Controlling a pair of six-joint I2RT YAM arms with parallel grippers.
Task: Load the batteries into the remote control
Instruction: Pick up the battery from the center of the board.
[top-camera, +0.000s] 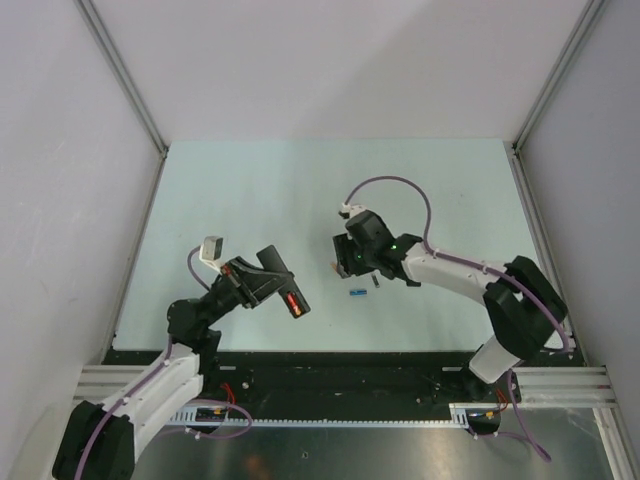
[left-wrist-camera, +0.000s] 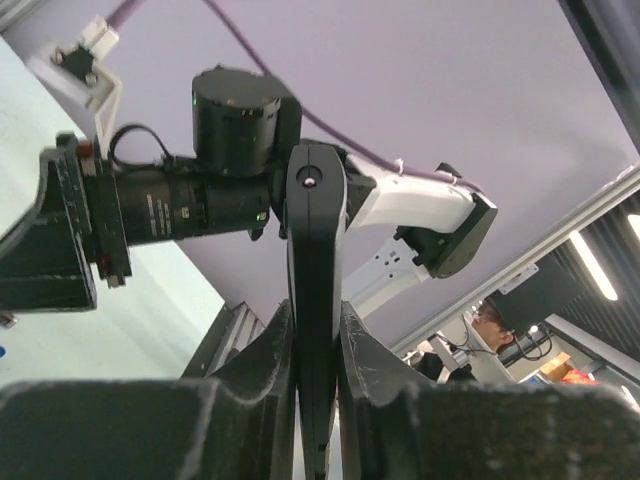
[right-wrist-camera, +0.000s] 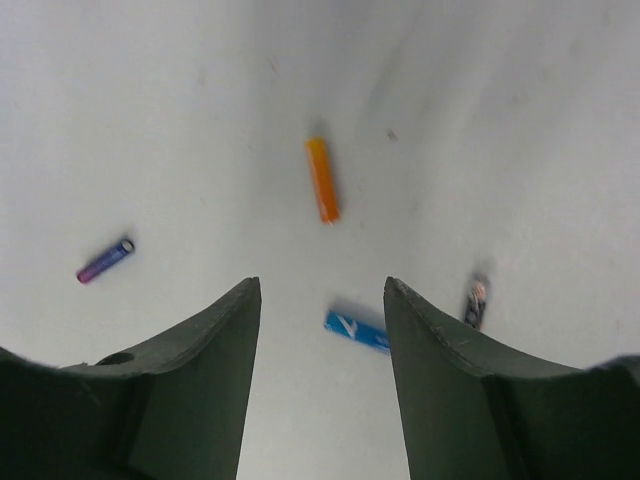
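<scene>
- The left hand (left-wrist-camera: 316, 345) is clenched on the remote control (left-wrist-camera: 315, 240). It grips the slim black bar edge-on between its fingers and holds it off the desk (top-camera: 250, 190), at about 8 o'clock from the middle of the top view.
- In the top view an orange-red cell (top-camera: 292, 303) shows in the recess near the remote's lower end. One slot therefore looks filled, and the step in hand is judged to be fetching the second cell.
- The right hand (right-wrist-camera: 322, 288) is released and grasps nothing. It hangs above the loose cells with its jaws about half open.
- In the right wrist view the orange battery (right-wrist-camera: 322, 180) lies at 12 o'clock from the gap between the fingers, with its long axis running almost towards the camera.
- The blue battery (right-wrist-camera: 357, 331) lies at 6 o'clock, right in the gap. The purple battery (right-wrist-camera: 105, 260) is at 9 o'clock and the dark grey battery (right-wrist-camera: 477, 300) at 3 o'clock, and each lies apart from the others.
- To do the step well, the right hand should move forward towards 12 o'clock until the orange battery sits midway between the fingers.
- It should then come straight down and close across the cell's thin width, not along its length.
- The likely risk is a finger catching the blue battery on the way down, because it lies nearest the hand.
- The left hand should hold the remote steady with the recess facing the right arm.
</scene>
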